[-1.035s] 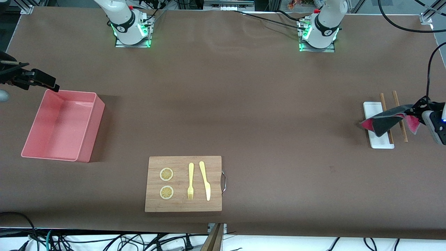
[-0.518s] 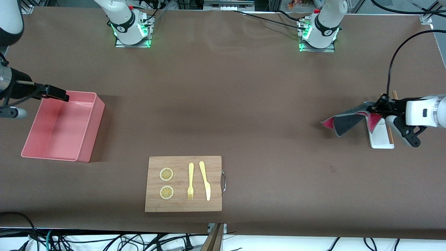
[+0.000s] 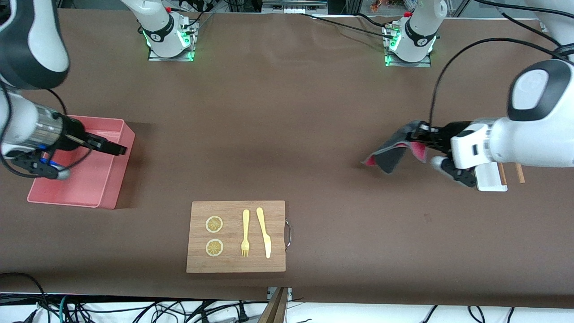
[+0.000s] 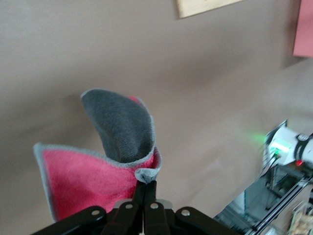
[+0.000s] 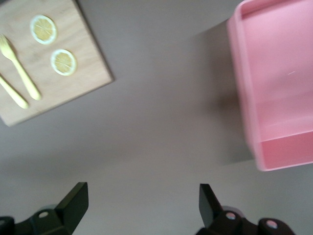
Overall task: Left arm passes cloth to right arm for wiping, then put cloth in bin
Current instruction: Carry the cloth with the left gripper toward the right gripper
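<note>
The cloth (image 3: 391, 154), dark grey on one side and magenta-red on the other, hangs folded in the air over bare table between the white tray and the table's middle. My left gripper (image 3: 420, 133) is shut on its stitched grey edge; in the left wrist view the cloth (image 4: 115, 137) droops from the pinched left gripper (image 4: 145, 183). The right gripper (image 3: 117, 149) hovers open and empty over the rim of the salmon-pink bin (image 3: 107, 193). In the right wrist view the right gripper (image 5: 142, 196) has bare table between its fingers, with the bin (image 5: 274, 98) beside it.
A wooden cutting board (image 3: 236, 260) with two lemon slices (image 3: 214, 224), a yellow fork (image 3: 245, 233) and a knife (image 3: 264, 232) lies near the front camera. A small white tray (image 3: 489, 183) and chopsticks (image 3: 519, 172) lie under the left arm.
The left arm has carried the cloth from over the white tray toward the table's middle. The right gripper has swung in from beside the bin to over it, still open.
</note>
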Robot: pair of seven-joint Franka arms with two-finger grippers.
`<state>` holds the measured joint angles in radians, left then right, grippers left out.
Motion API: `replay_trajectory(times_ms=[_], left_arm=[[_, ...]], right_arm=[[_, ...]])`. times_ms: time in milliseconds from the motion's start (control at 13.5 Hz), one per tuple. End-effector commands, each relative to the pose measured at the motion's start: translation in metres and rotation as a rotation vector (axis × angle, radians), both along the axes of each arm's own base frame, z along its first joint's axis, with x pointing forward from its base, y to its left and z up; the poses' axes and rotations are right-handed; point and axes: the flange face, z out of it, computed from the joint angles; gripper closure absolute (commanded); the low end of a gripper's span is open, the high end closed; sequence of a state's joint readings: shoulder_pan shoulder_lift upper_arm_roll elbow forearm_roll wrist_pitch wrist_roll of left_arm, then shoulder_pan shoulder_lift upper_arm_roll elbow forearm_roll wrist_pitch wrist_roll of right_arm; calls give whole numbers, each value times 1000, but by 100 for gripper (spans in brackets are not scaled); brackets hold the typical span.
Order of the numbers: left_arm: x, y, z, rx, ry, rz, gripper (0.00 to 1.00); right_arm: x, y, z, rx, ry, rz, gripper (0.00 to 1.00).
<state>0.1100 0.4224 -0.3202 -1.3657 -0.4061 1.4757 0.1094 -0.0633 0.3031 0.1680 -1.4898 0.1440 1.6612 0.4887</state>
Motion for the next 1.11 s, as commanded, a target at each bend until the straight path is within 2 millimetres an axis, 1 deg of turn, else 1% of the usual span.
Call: replay_trajectory(times_ms=[0,148,222,296,370,444,518,666,740,887,961,1035], left_arm=[[1,-53,6,-19,13,134,100],[-3,-100,9,-32,-34,153,100],[-7,-119,11,-43,-56,144,100],[-10,-136,13,-81,-63,144,100],[-12,-156,11,-137,-53,154,100],[-17,-176,17,-201,-51,158,100],[-21,-188,21,-239,-54,165,100],[-30,-207,23,-256,-56,144,100],[-36,-219,22,-260,-53,126,100],[-51,-247,26,-285,-62,107,100],[-56,-255,26,-286,-62,96,100],[-60,-261,27,-287,-62,85,100]], right_arm=[[6,51,-14,49,16,-147,0],[10,94,-31,88,42,-295,0],[10,117,-42,92,57,-349,0],[10,139,-51,96,72,-412,0],[9,157,-60,102,86,-471,0],[9,173,-68,109,95,-510,0],[10,186,-76,132,111,-557,0],[14,209,-90,207,133,-662,0],[11,227,-95,232,137,-687,0],[4,250,-108,235,165,-700,0],[1,258,-110,240,171,-704,0],[-2,268,-119,238,184,-714,0]])
